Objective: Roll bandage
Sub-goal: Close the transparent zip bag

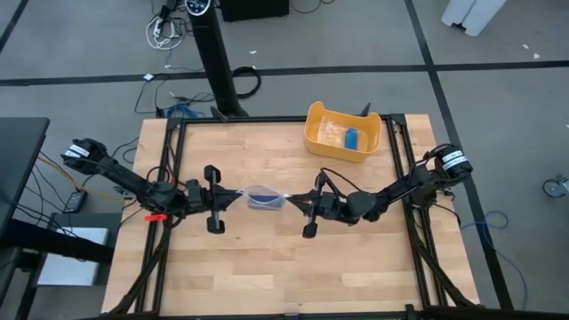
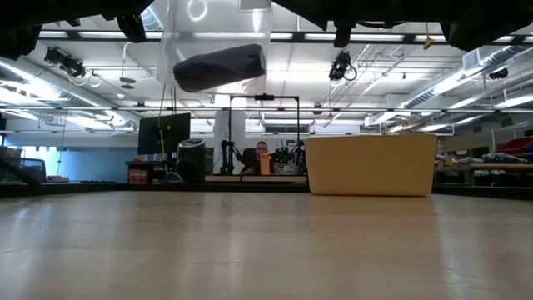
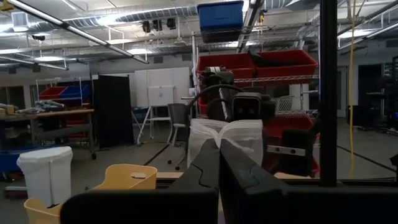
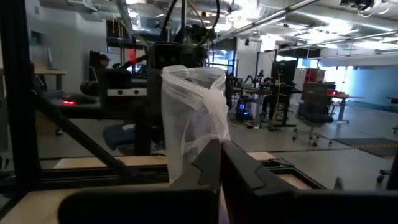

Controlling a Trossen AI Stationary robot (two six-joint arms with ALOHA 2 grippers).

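Hanging between left gripper (image 1: 229, 197) and right gripper (image 1: 300, 203) — both clamped on crinkly clear wrapper (image 1: 263, 196), dark-blue bandage (image 1: 260, 202) inside.

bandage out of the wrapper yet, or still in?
Still in: the bandage hangs inside the clear wrapper, held off the table.

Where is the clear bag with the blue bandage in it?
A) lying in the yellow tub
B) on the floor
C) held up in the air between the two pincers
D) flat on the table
C: the bag with the bandage inside hangs above the table, pinched by the left pincer and the right pincer, well away from the tub.
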